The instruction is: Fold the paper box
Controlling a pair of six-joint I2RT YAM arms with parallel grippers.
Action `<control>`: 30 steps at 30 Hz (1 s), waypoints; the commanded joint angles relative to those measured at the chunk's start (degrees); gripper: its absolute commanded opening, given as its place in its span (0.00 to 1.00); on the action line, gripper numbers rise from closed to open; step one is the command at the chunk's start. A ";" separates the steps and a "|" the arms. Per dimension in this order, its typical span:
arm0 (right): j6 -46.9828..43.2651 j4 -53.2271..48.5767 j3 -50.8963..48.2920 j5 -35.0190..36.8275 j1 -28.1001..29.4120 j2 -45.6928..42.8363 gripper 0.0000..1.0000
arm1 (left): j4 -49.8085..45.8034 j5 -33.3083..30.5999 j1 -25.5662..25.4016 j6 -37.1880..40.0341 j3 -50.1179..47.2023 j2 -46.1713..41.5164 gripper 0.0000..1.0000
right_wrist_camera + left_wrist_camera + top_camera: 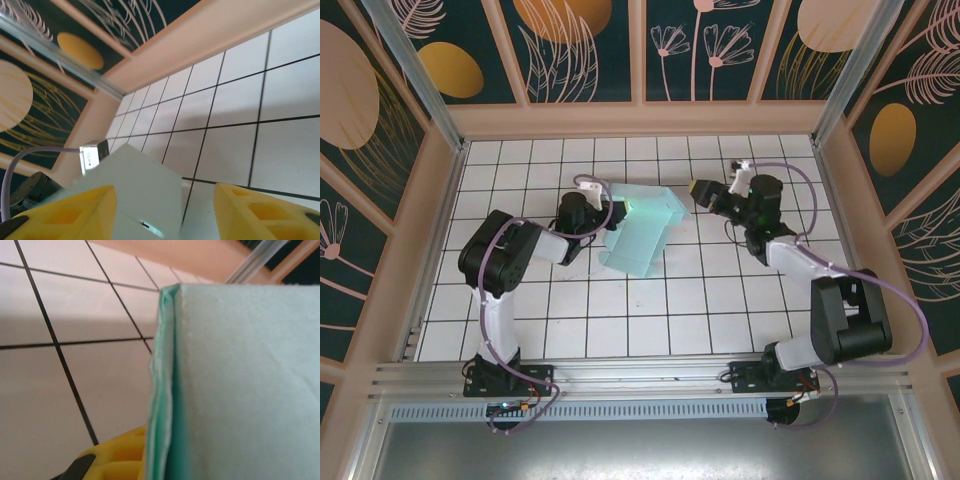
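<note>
Mid-counter, a little toward the back wall: the paper box point(645, 238) sits part-raised on the white tiled counter point(620, 320). One panel lies flat toward me and another is lifted into a slanted roof shape. The card is pale teal, thin and matte. In the left wrist view the cut edge looks faintly fuzzy, and two layers run doubled along a fold.

Left end effector point(596, 210) is at the box's left edge. Its wrist camera has one yellow finger point(122, 455) right against that doubled edge. The other finger is hidden behind the card, so I cannot tell whether it pinches or merely props. My read: it is there to hold that side up off the smooth tile as it moves.

Right end effector point(702, 192) hovers just beside the raised panel's far right corner. Its yellow moulded fingers are spread wide with nothing in them, and a corner of card lies below the gap. It looks lined up to press or take that flap next.
</note>
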 commanded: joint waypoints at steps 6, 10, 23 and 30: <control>6.91 11.98 -9.13 -1.78 -2.41 -5.22 0.53 | 14.87 2.84 1.80 -21.49 2.70 1.02 0.00; 8.36 18.92 -10.28 -2.76 0.92 -3.96 0.53 | 17.75 2.72 1.80 -24.81 3.04 0.87 0.00; 17.12 29.15 -1.95 -4.35 9.33 7.06 0.48 | 17.16 2.95 0.67 -20.29 2.79 0.34 0.00; 18.05 30.95 0.36 -5.01 10.60 8.81 0.49 | 17.05 3.01 0.66 -18.06 2.01 0.05 0.00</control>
